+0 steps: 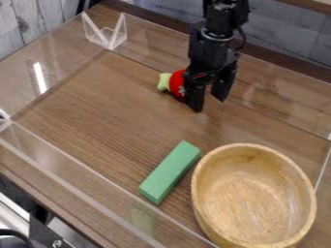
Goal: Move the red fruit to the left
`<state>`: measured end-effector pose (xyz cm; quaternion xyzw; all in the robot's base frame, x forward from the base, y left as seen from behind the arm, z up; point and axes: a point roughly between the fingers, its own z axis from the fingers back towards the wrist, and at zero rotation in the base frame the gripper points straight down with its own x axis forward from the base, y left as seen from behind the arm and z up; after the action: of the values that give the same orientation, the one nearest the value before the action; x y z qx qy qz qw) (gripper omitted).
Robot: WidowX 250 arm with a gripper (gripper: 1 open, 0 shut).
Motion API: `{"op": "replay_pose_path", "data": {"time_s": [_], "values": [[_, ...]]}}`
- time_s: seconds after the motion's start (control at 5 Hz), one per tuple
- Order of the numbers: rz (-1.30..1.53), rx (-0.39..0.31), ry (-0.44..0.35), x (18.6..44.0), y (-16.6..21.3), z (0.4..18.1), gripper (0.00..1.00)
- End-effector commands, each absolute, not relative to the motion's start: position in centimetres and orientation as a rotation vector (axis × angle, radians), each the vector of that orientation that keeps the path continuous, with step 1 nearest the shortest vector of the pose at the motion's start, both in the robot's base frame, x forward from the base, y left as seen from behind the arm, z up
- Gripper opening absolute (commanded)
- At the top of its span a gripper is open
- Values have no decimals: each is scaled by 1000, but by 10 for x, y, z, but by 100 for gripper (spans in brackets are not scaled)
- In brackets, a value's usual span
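The red fruit (176,83) lies on its side on the wooden table, its light green leafy top pointing left. My black gripper (207,89) comes down from above and covers the fruit's right half, one finger in front of the fruit and the other off to its right. The fingers are open and not around it, but contact is hard to judge from this view.
A flat green rectangular block (169,170) lies in the front middle. A large wooden bowl (254,195) stands at the front right. Clear acrylic walls (39,87) ring the table, with a clear bracket (104,31) at the back left.
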<state>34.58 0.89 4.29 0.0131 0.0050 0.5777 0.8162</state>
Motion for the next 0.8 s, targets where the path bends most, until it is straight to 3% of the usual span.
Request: {"op": "replay_pose_path", "data": {"time_s": [0.0, 0.2, 0.6], "values": [[1315, -19, -73, 364, 7, 56, 0], [1396, -13, -75, 372, 1, 41, 0], [1341, -17, -55, 378, 3, 56, 0]]}}
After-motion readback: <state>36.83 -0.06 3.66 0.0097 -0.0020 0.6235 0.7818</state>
